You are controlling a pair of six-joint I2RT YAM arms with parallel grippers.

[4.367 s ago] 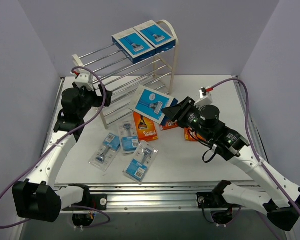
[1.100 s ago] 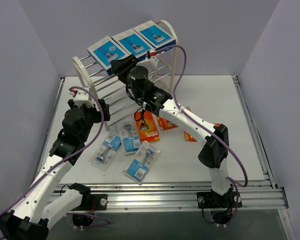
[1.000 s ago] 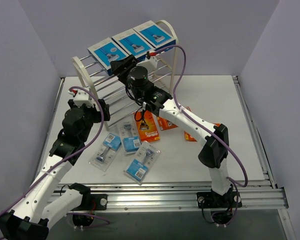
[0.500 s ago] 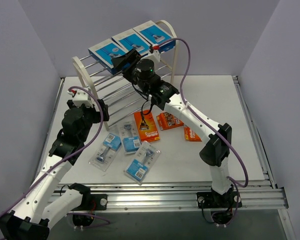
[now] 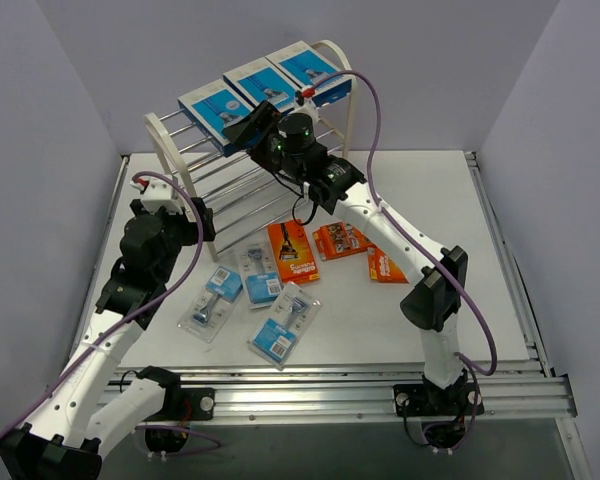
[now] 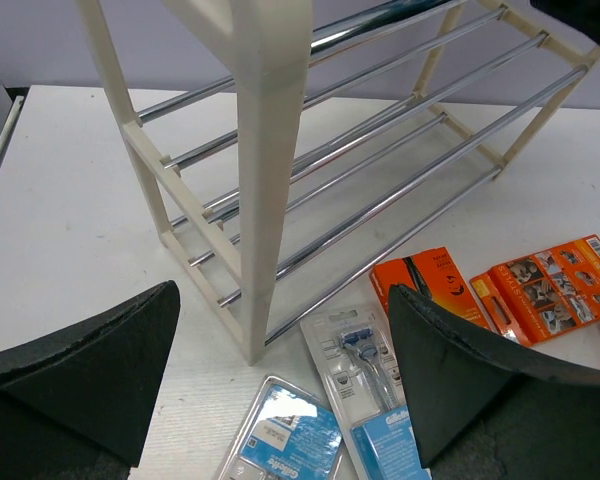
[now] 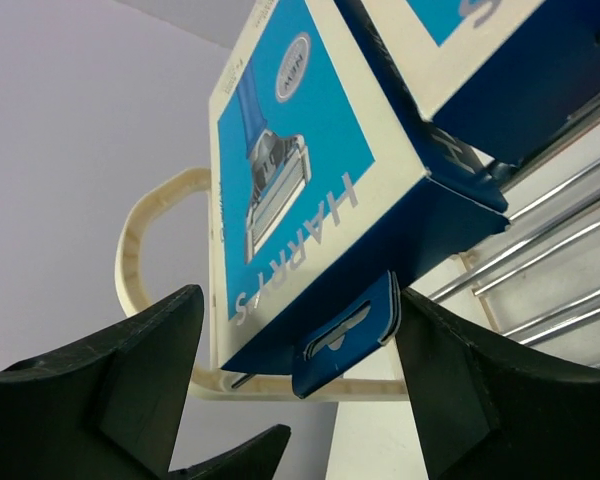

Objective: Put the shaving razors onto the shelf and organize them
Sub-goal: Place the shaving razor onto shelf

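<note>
We see: right gripper [image 7: 300,300] jaws parted round the near end of leftmost blue box [image 5: 212,105] on shelf [image 5: 348,110] top, its arm hiding rods below | left gripper [image 6: 282,300] wide, empty | blisters [image 5: 278,330], orange packs [image 5: 293,250] on white table [image 5: 430,190] | lilac walls [image 5: 430,60]

The shelf [image 6: 270,150] has a smooth, dull cream plastic frame, and its rods [image 6: 190,100] are mirror-bright chromed metal. The blue box [image 7: 300,200] is printed cardboard with a faint sheen, the blister pack [image 6: 365,365] is clear glossy plastic over card, and the orange packs [image 6: 555,285] look glossy. The left pincer [image 6: 283,295] has matt black, grainy fingers [image 6: 90,370]; the counter [image 6: 70,200] is matt white.
</note>
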